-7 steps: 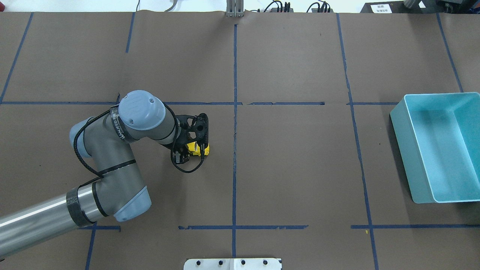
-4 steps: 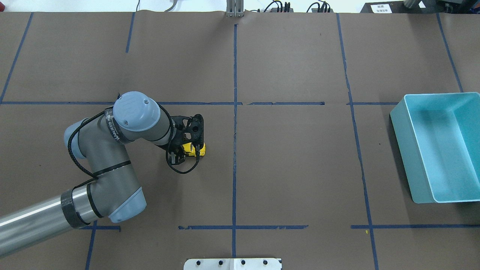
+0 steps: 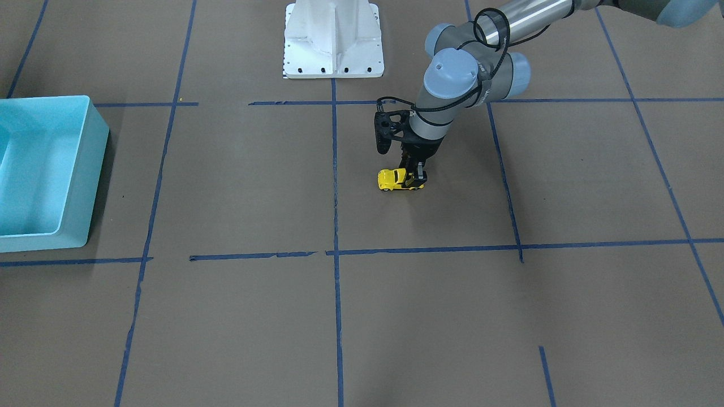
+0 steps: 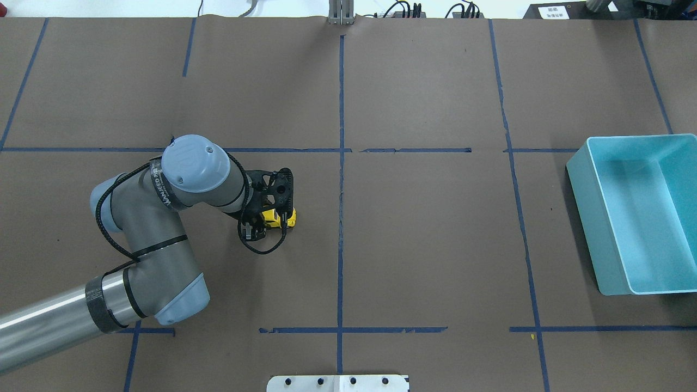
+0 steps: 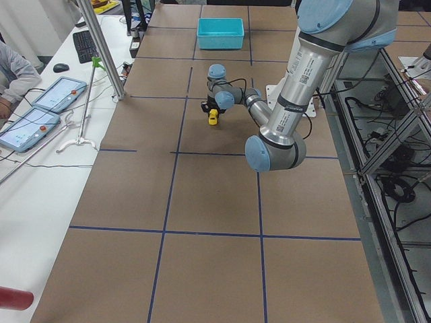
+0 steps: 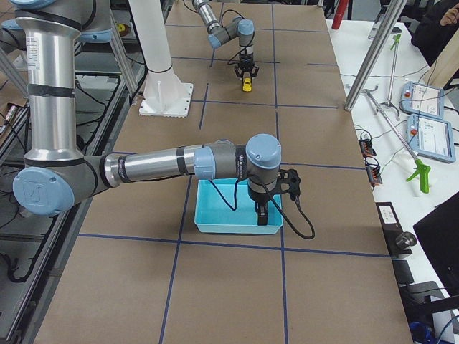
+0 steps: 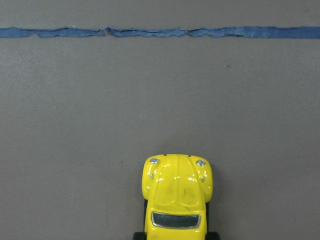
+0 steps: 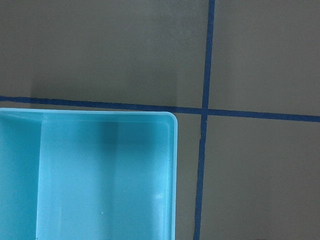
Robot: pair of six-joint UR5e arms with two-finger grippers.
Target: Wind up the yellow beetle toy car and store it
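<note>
The yellow beetle toy car (image 4: 287,218) stands on its wheels on the brown table, left of the centre tape line. My left gripper (image 3: 417,180) reaches down over the car's rear end and is opening around the car (image 3: 396,180). In the left wrist view the car's bonnet and windscreen (image 7: 177,192) fill the bottom centre, nose towards a blue tape line. The light blue bin (image 4: 588,218) sits at the table's right end. My right gripper (image 6: 262,215) hangs over the bin's corner (image 8: 172,150). It shows only in the exterior right view, so I cannot tell whether it is open.
Blue tape lines (image 4: 341,163) divide the brown table into squares. The white robot base (image 3: 334,39) stands at the table's near edge. Side benches hold tablets (image 5: 59,93) and a metal pole (image 6: 373,54); a person's sleeve (image 5: 10,74) shows at one bench.
My left arm has drawn back to the left, pulling the yellow car a short way backwards along the table.
</note>
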